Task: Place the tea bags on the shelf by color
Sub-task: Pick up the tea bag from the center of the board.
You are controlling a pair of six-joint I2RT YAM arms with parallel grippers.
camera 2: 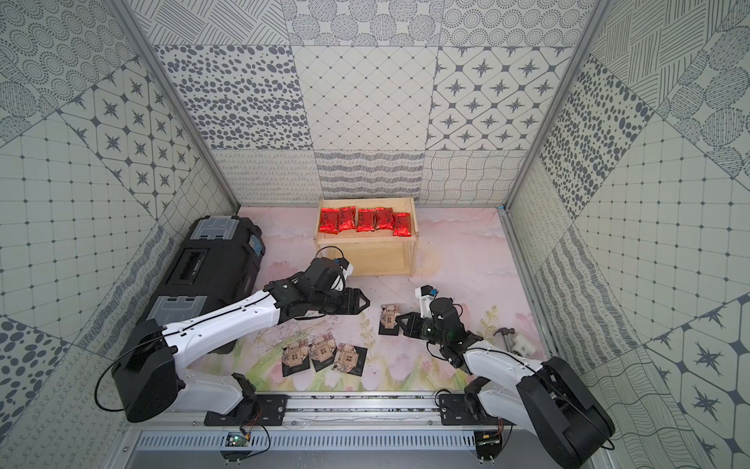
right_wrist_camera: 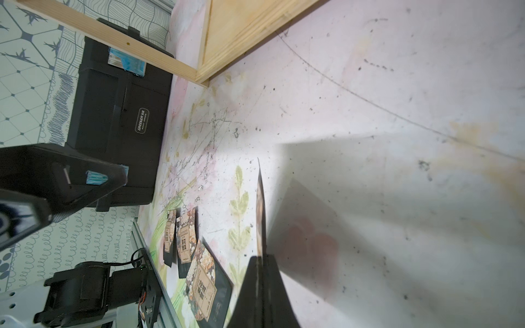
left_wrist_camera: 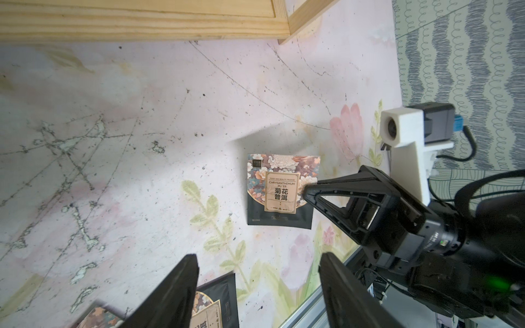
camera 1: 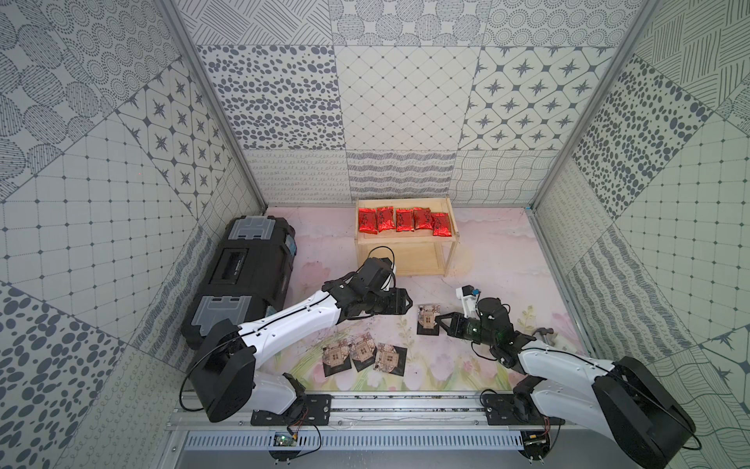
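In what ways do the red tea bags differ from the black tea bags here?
Colour: the red tea bags are shiny red foil; the black tea bags are black with floral print.
Shape: red ones oblong, black ones square.
Place: the five red ones lie on the shelf's top tier; three black ones lie on the table, a fourth is pinched in the right gripper.
Both are sealed sachets.

Premises: an enclosed robot test cell of the laboratory kind, not a home or shop.

Evidence, in both top views:
- Printed patterned wall panels [camera 1: 401,97] close the bay at 9, 12 and 3 o'clock, framed by bare aluminium posts [camera 1: 213,105].
- The work surface is a scuffed floral mat [camera 1: 499,260].
- At 6 o'clock an aluminium rail [camera 1: 406,402] carries two robot arm bases [camera 1: 509,408].
- Below the rail sit an exposed circuit board [camera 1: 283,438] and a slotted cable duct [camera 1: 365,440].
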